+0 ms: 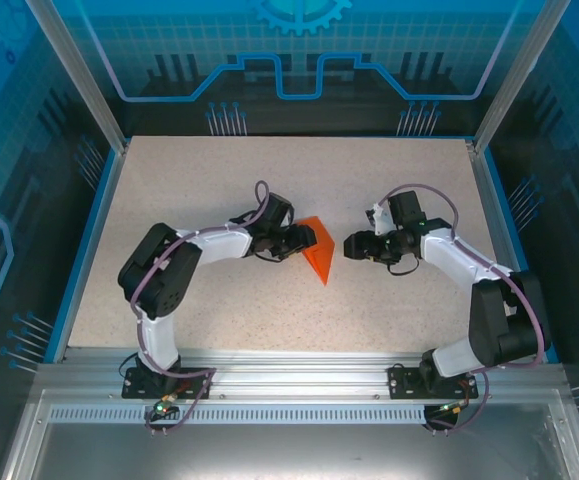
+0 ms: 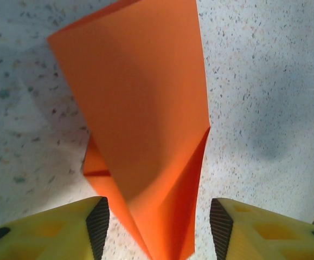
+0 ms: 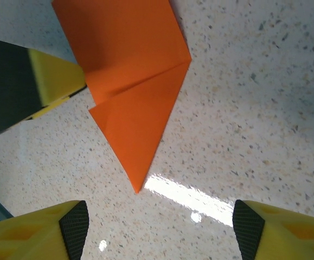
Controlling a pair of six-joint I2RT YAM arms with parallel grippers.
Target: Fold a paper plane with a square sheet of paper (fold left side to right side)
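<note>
We saw the folded sheet of paper (image 1: 317, 254) lying mid-worktop (image 1: 219, 180) between the 2 tools. The left tool (image 1: 306, 238) straddled one end of it, jaws apart on either side, not pinching. The right tool (image 1: 350, 246) stood wide, just short of the paper's pointed tip.

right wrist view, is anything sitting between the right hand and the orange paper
Nothing visible. Just table lies between the right hand and the near tip of the folded paper. The left hand straddles the paper's other side, out of the path.
</note>
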